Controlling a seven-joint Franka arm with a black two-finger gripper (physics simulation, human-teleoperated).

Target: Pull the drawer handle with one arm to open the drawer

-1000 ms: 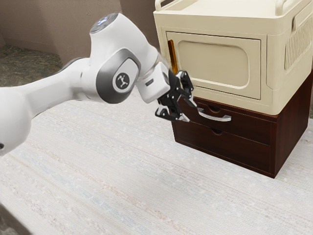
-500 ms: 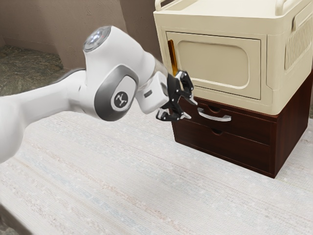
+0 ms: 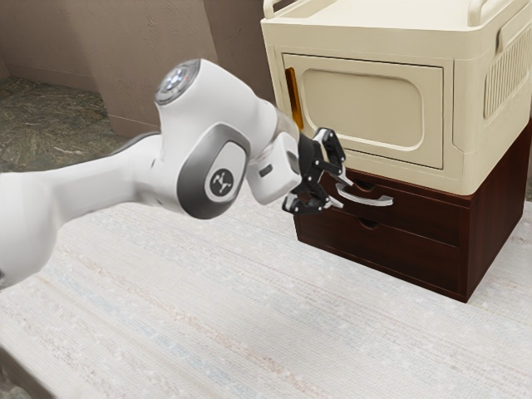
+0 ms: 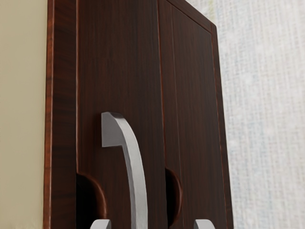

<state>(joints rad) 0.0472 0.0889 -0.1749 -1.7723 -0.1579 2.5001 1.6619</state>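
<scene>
My black two-finger gripper [image 3: 342, 193], released and holding nothing, reaches toward the front of a dark wooden chest, its fingertips standing apart. At the end of my white arm [image 3: 226, 137], it is close to the silver handle [image 3: 366, 198], the object of the day's pull. In the wrist view the curved bar runs between my two tips; whether they already straddle it in depth, I cannot tell.

Behind the bar, the upper drawer [image 3: 424, 218] that carries it sits flush and shut, a rounded notch cut into its top edge. Beneath it the lower drawer [image 3: 399, 249], notched but without a handle, is closed as well. A pale woven surface [image 3: 208, 316] spreads under the chest, and a cream cabinet [image 3: 366, 41] sits on top, its door shut, a brown wall [image 3: 66, 41] beyond.

By my reckoning the approach is nearly complete and the opening itself has yet to begin. Left to do: settle the tips on either side of the handle, close on it, and draw straight back from the chest. Closing too early could let the tips slip off the curved metal.
</scene>
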